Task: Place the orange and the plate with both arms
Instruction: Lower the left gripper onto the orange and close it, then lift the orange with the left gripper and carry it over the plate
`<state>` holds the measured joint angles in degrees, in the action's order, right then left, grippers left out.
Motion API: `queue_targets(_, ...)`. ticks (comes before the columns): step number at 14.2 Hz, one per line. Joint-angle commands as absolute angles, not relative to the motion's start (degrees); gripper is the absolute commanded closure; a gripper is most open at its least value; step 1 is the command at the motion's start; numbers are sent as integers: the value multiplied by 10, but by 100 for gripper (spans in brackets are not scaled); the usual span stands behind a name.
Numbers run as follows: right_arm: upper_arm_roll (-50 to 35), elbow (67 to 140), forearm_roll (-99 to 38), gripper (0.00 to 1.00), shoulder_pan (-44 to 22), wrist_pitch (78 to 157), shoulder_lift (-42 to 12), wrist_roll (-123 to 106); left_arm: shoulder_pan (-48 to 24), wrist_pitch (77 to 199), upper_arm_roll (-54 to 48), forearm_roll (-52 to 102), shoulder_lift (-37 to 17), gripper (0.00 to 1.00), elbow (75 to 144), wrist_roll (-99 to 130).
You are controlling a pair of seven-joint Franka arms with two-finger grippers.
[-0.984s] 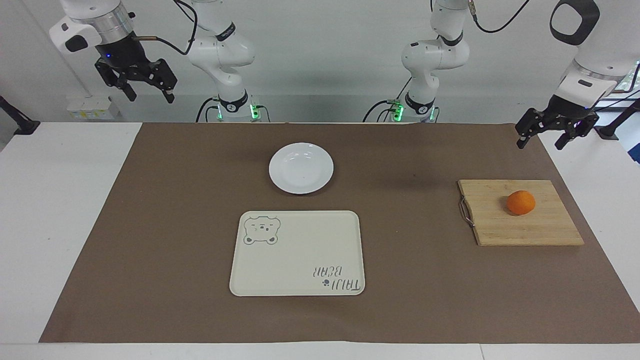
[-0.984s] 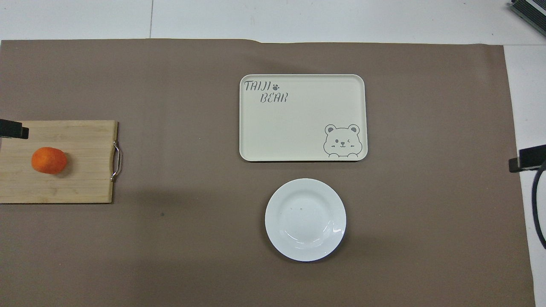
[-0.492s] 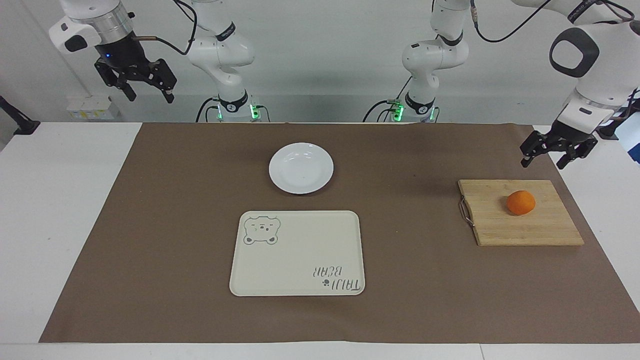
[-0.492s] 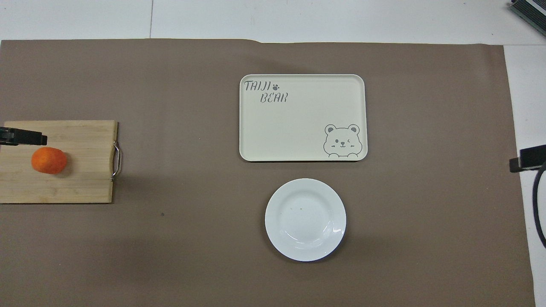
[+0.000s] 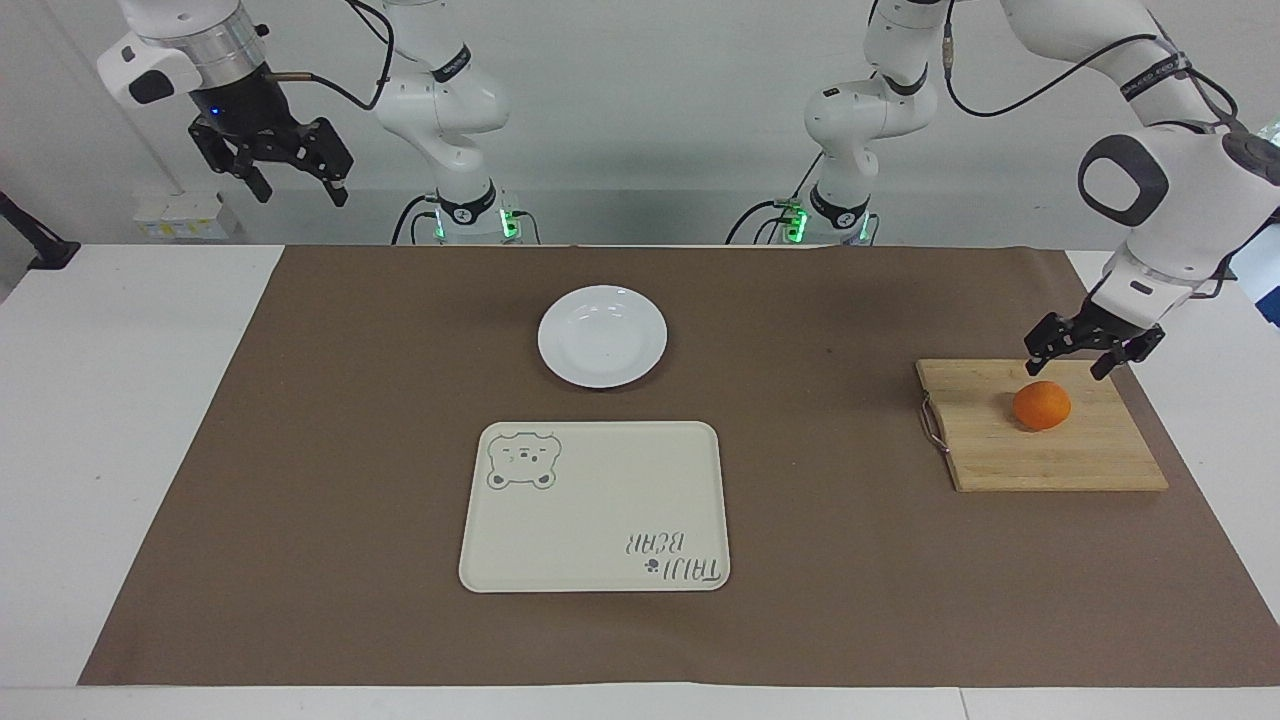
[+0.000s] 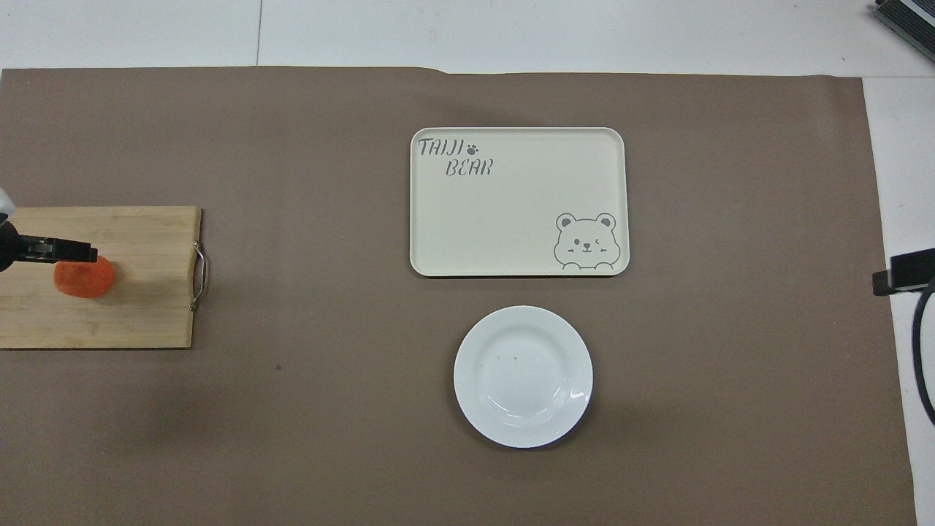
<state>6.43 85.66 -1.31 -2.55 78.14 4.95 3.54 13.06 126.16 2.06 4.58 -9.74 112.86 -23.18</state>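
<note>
The orange (image 5: 1041,405) lies on a wooden cutting board (image 5: 1050,455) toward the left arm's end of the table; it also shows in the overhead view (image 6: 84,279). My left gripper (image 5: 1068,368) is open and hangs just above the orange, not touching it. One of its fingers (image 6: 62,250) crosses the orange's top edge in the overhead view. The white plate (image 5: 602,336) sits empty mid-table, also seen in the overhead view (image 6: 523,376). My right gripper (image 5: 303,195) is open and waits high over the right arm's end of the table.
A cream tray with a bear drawing (image 5: 594,506) lies just farther from the robots than the plate, also in the overhead view (image 6: 518,201). The board has a metal handle (image 5: 932,423) on its side toward the plate. A brown mat (image 5: 300,450) covers the table.
My left gripper has come down from beside the mat's corner to just over the orange on the board. The right arm has not moved.
</note>
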Motion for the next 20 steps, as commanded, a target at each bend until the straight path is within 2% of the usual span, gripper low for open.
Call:
queue_targets(1,70,877,-19,0,-20,786,66,42,146,1291,15,59,-112,0,1143,-244)
queue_targets(9,72,882,-20,0,-20,787,68,42,153,1297,16,62,-134,0,1155,-249)
queue_targets(10,77,882,-19,0,-18,787,68,42,153,1296,16,62,-134,13,1155,-249)
queue_targets(11,78,882,-19,0,-16,791,67,42,154,1295,16,62,-134,57,1154,-252)
queue_targets(12,78,883,-19,0,-15,812,66,44,160,1292,16,62,-134,87,1152,-262)
queue_targets(13,78,887,-19,0,-16,818,67,44,169,1289,15,62,-134,100,1149,-265)
queue_targets(15,78,891,-20,0,-17,816,70,43,164,1282,15,63,-129,100,1143,-265)
queue_targets(17,78,896,-19,0,-15,823,71,42,151,1270,10,63,-100,100,1144,-264)
queue_targets(20,78,896,-20,0,-15,823,71,43,87,1241,11,63,-59,100,1153,-257)
